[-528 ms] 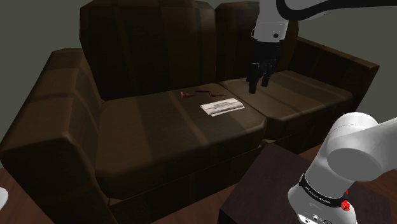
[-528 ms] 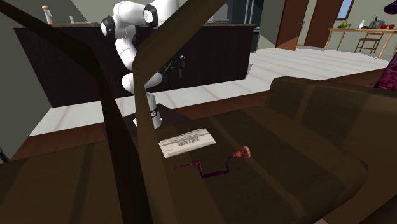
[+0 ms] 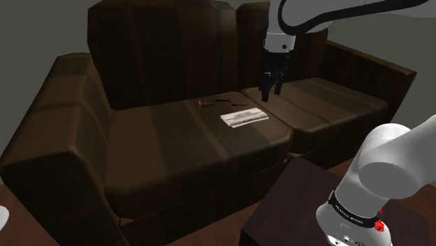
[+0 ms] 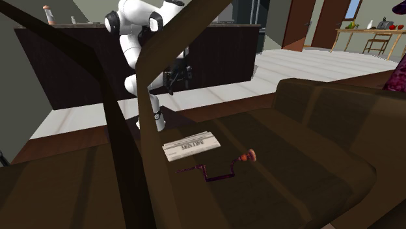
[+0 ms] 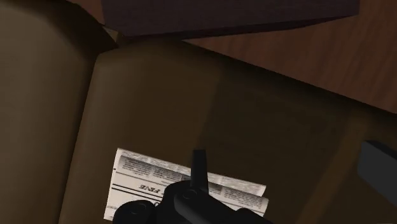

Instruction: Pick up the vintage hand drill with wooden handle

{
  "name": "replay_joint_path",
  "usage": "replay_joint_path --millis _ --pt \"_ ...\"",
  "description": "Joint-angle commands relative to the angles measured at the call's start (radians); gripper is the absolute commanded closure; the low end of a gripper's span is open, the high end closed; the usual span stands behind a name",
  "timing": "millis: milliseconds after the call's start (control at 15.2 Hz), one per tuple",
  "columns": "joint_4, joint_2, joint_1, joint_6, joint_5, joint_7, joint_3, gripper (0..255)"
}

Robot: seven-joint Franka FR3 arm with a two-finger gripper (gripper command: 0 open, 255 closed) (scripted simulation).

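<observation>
The hand drill [image 3: 221, 103] is a thin dark-red crank lying flat on the brown sofa seat [image 3: 175, 140], near the backrest. In the second exterior view the drill [image 4: 220, 170] has a round wooden knob [image 4: 249, 155] at one end. A folded newspaper [image 3: 244, 117] lies just in front of it. My gripper [image 3: 270, 91] hangs open above the seat, pointing down, to the shoulder view's right of the drill and over the newspaper's far end. The wrist view looks down on the newspaper [image 5: 184, 184], with one black finger [image 5: 199, 167] across it. Nothing is between the fingers.
The sofa's backrest [image 3: 168, 49] rises right behind the drill, and thick armrests [image 3: 56, 140] close both ends. A dark stand [image 3: 293, 203] sits in front of the sofa. The second exterior view looks past the sofa frame [image 4: 123, 143] to a dark counter [image 4: 71, 65].
The gripper has moved to the shoulder view's left and turned at the wrist, coming closer to the newspaper and the drill. The drill and the newspaper have not moved.
</observation>
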Motion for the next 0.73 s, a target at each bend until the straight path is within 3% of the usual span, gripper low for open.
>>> replay_joint_path --millis 0,660 --pt "0.031 0.08 -0.002 0.049 -0.01 -0.031 -0.018 0" --pt "0.261 0.461 -0.015 0.197 -0.015 -0.185 -0.094 0"
